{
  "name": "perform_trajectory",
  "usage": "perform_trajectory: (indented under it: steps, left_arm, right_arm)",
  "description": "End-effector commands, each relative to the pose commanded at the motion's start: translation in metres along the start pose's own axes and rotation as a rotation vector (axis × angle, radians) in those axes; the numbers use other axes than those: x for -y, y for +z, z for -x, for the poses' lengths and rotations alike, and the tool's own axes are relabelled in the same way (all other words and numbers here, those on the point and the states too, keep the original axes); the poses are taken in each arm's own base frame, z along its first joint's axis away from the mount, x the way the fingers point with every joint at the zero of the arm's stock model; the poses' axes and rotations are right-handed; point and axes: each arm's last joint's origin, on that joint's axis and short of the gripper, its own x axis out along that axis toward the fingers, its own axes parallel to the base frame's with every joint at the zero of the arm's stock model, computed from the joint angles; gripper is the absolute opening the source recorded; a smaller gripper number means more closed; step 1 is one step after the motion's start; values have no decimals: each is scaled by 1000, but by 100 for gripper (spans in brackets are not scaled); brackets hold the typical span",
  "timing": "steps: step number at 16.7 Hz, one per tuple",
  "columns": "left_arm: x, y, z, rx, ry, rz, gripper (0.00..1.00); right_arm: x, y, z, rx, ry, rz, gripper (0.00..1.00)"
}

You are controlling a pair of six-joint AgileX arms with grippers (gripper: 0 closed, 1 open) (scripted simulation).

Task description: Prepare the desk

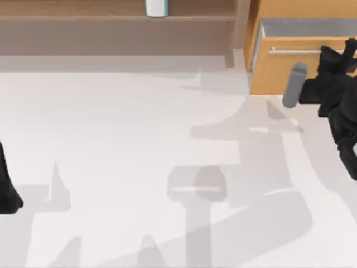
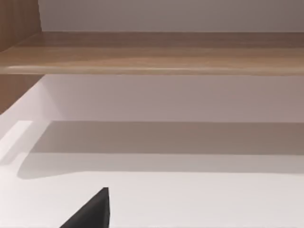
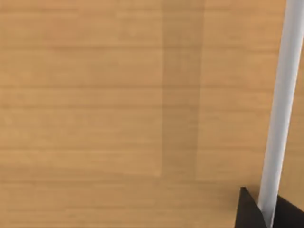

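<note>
The drawer (image 1: 279,70) stood pulled out at the far right of the desk, and I could see its grey inside (image 1: 295,28) with nothing lying in the part that showed. Its orange-tan front faced the tabletop (image 1: 111,139), with the thin silver handle (image 1: 295,51) running across it. My right gripper (image 1: 334,53) was at the right end of that handle; in the right wrist view the bar (image 3: 280,104) ran between two dark fingers (image 3: 247,211), which were narrow and closed on it. A grey cylinder (image 1: 294,85) stuck out beside the gripper, over the drawer front.

The white tabletop was crossed only by soft shadows. Along its back ran the brown wooden shelf (image 1: 111,17), carrying a pale blue-white container (image 1: 157,7). My left arm (image 1: 6,190) sat parked at the left edge; one dark fingertip (image 2: 92,211) showed in its wrist view, and I could not tell how its fingers stood.
</note>
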Motion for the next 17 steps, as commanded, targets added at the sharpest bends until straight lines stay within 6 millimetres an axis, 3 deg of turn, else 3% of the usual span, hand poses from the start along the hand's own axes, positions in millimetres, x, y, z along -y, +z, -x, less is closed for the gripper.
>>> perform_trajectory:
  steps: [7, 17]
  left_arm:
    - [0, 0, 0, 0, 0, 0, 100]
    - [0, 0, 0, 0, 0, 0, 100]
  right_arm:
    - [1, 1, -7, 2, -2, -3, 0]
    - [1, 0, -66, 1, 2, -2, 0]
